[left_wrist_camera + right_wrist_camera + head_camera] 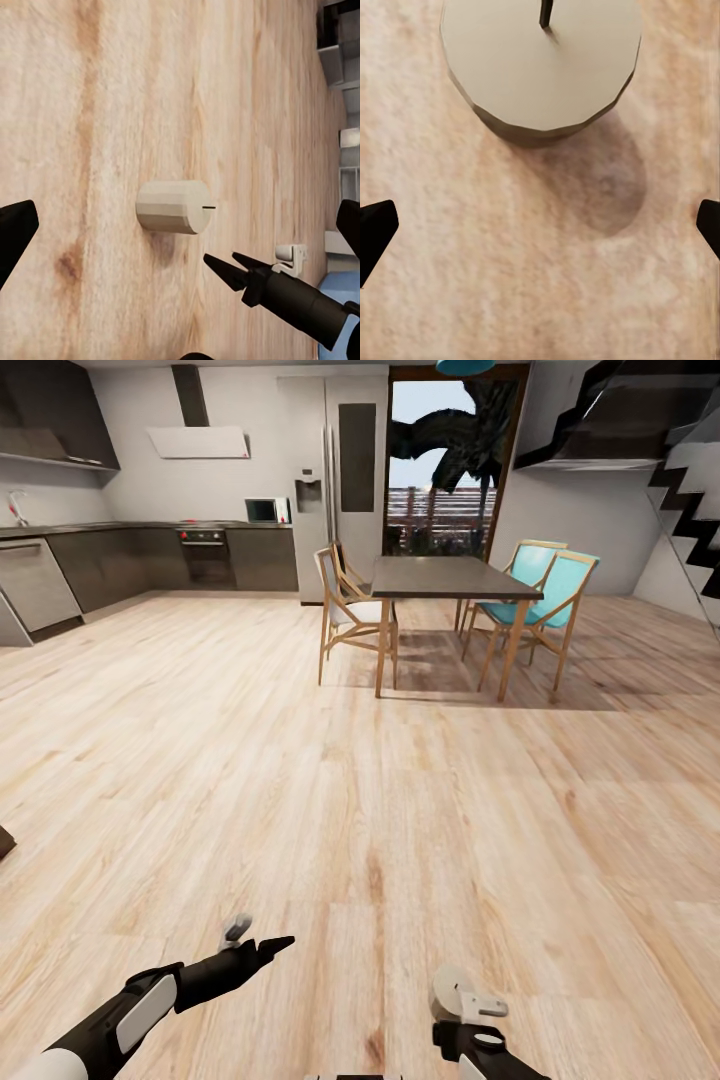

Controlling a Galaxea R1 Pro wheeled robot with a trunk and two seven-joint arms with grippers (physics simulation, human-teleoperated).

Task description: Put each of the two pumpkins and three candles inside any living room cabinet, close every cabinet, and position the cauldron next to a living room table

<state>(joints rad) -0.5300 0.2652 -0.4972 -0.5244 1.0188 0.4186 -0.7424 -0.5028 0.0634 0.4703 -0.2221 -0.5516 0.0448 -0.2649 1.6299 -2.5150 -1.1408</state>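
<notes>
A short beige candle (174, 207) with a dark wick stands upright on the wooden floor. The head view shows the candle (447, 982) at the bottom, just ahead of my right gripper (460, 1032). The right wrist view looks down on the candle (540, 60), which lies beyond my open right gripper (540, 232) and not between the fingers. My left gripper (262, 938) is open and empty, pointing toward the candle from the left. In the left wrist view the right gripper (225, 264) hovers close beside the candle. The pumpkins, cabinet and cauldron are out of view.
A dark dining table (450, 575) with wooden and turquoise chairs (545, 595) stands ahead to the right. Kitchen counters (120, 560) line the far left wall, and stairs (690, 510) rise at the right. A dark corner (5, 842) pokes in at the left edge.
</notes>
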